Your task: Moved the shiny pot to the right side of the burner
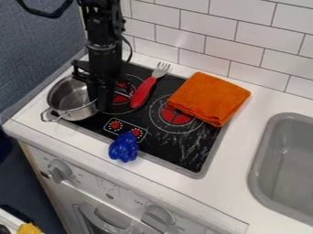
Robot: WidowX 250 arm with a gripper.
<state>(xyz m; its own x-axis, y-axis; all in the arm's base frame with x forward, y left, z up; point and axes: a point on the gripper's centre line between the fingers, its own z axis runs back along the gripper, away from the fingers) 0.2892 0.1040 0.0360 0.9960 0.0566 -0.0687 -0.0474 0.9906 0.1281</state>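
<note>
Reading shiny pot [68, 98] at left side of black stovetop [187, 153], just left of gripper [102, 104] in view, with gripper down by near-right part of rim. Round body, so no long axis beyond loop handle [51, 115], pointing front-left, away from gripper. Can't tell if released, clenched or grasping rim. Likely next: confirm hold on rim, lift, carry right. Watch clearance over red-handled fork [142, 92] and orange cloth [209, 98].
</note>
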